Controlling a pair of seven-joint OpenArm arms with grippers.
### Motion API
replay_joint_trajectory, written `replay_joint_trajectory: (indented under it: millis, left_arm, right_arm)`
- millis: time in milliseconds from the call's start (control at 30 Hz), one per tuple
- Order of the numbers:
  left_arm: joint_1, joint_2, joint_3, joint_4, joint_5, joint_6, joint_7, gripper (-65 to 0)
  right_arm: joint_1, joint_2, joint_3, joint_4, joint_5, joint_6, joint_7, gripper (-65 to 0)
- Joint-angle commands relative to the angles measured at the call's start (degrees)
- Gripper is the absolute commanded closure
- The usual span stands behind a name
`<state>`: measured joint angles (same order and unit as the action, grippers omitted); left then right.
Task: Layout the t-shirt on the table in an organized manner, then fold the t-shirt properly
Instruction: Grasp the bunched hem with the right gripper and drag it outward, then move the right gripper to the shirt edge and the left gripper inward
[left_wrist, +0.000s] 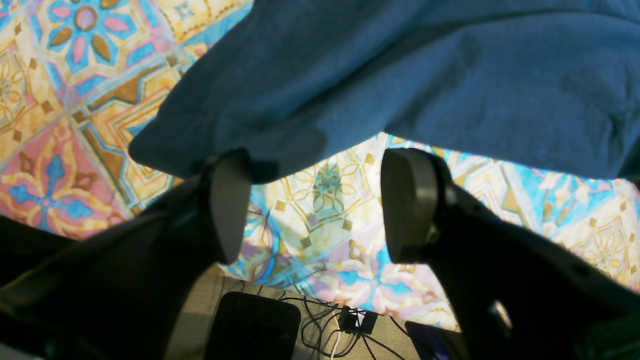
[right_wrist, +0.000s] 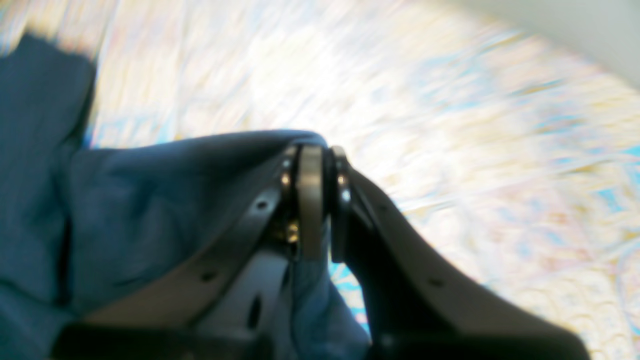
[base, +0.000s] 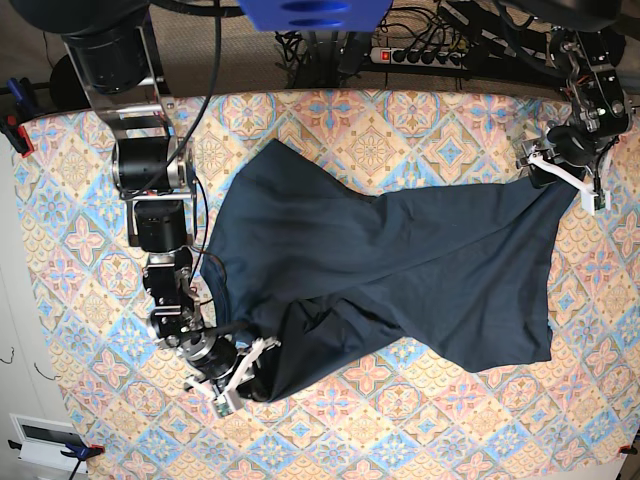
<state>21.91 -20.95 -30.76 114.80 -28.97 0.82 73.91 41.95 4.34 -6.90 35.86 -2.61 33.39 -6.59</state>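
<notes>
The dark navy t-shirt (base: 400, 270) lies spread but twisted across the patterned table (base: 400, 120), bunched at its near left corner. My right gripper (base: 245, 370) is at that corner. In the blurred right wrist view my right gripper (right_wrist: 315, 160) is shut on a fold of the t-shirt (right_wrist: 150, 200), with cloth hanging between the fingers. My left gripper (base: 562, 178) is at the shirt's far right corner. In the left wrist view my left gripper (left_wrist: 320, 200) is open, its fingertips at the edge of the t-shirt (left_wrist: 400, 75), with only the table (left_wrist: 60, 75) between them.
A power strip with cables (base: 420, 55) lies behind the table's far edge. Cables and a dark box (left_wrist: 350, 320) show below that edge in the left wrist view. My right gripper holds the cloth at the left corner.
</notes>
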Motion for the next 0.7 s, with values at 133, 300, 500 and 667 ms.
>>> replay_joint_trajectory:
  millis: [133,300,500,667]
  left_arm:
    - [0.5,-0.9,-0.6,0.9,-0.2,0.1,-1.0,-39.3]
    - [0.5,-0.9,-0.6,0.9,-0.2,0.1,-1.0,-39.3]
    - [0.5,-0.9,-0.6,0.9,-0.2,0.1,-1.0,-39.3]
    - [0.5,-0.9,-0.5,0.9,-0.3,0.1,-1.0,-39.3]
  right_arm:
    - [6.1,3.6,5.4,0.4,0.7,0.2,1.4,-0.5]
    - [8.8,7.1,10.5,0.3,0.7,-6.0,1.8,-0.5]
    - [10.5,9.0,14.6,0.0,0.2,-12.5,1.5,-3.7]
    - [10.0,9.3,6.8,-1.4,-9.2,-16.3,1.4,-25.1]
